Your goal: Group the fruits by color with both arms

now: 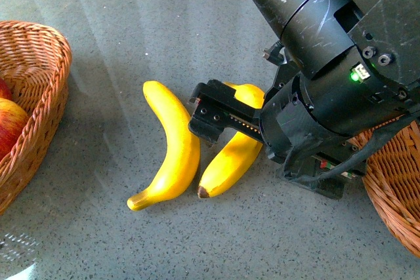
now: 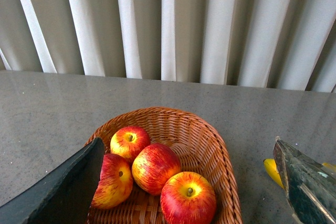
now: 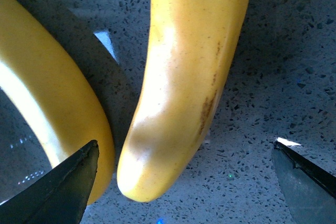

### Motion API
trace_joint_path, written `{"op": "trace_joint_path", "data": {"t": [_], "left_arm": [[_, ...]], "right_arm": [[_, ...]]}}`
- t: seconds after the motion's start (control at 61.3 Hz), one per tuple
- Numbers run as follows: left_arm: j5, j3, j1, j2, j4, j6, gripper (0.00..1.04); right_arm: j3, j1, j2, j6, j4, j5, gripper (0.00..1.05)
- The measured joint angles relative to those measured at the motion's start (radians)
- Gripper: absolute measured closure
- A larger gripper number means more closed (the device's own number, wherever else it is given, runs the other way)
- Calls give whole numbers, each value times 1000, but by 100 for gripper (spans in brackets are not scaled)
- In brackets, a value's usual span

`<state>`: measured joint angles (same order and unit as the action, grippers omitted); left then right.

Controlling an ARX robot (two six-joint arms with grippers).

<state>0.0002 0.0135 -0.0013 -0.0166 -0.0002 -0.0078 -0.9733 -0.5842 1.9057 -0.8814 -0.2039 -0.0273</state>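
Two yellow bananas lie side by side on the grey table, the left banana point(image 1: 172, 145) and the right banana point(image 1: 230, 159). My right gripper point(image 1: 213, 119) is open and low over the right banana. In the right wrist view the gripper point(image 3: 185, 145) straddles that banana's point(image 3: 189, 77) end, with the other banana point(image 3: 58, 114) beside one finger point(image 3: 68, 187). My left gripper point(image 2: 187, 150) is open and empty, above a wicker basket point(image 2: 210, 145) holding several red apples point(image 2: 188, 198). Two of the apples point(image 1: 10, 126) show at the front view's left edge.
The left wicker basket point(image 1: 46, 63) sits at the table's left edge. A second wicker basket point(image 1: 394, 188) stands at the right, partly hidden behind my right arm. A banana tip point(image 2: 273, 171) shows beside the apple basket. Curtains hang behind the table.
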Motion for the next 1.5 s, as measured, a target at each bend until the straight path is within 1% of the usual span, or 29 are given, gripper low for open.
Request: {"op": "trace_joint_path", "data": {"t": [0.391,1.256,1.289,1.321,1.403,1.501], "left_arm": [[0,0,0,0,0,0,9],[0,0,0,0,0,0,9],[0,0,0,0,0,0,9],[0,0,0,0,0,0,9],[0,0,0,0,0,0,9],[0,0,0,0,0,0,9]], "right_arm": [[-65,15,26,15,-64,42,9],[-105,15,95,66,-87,44,9],[-105,15,96,66,-87,43,13],[-105,15,97,66,-86,43,22],[-105,15,101,67,-81,37,39],[-104,14,103,66,-78,33,53]]}}
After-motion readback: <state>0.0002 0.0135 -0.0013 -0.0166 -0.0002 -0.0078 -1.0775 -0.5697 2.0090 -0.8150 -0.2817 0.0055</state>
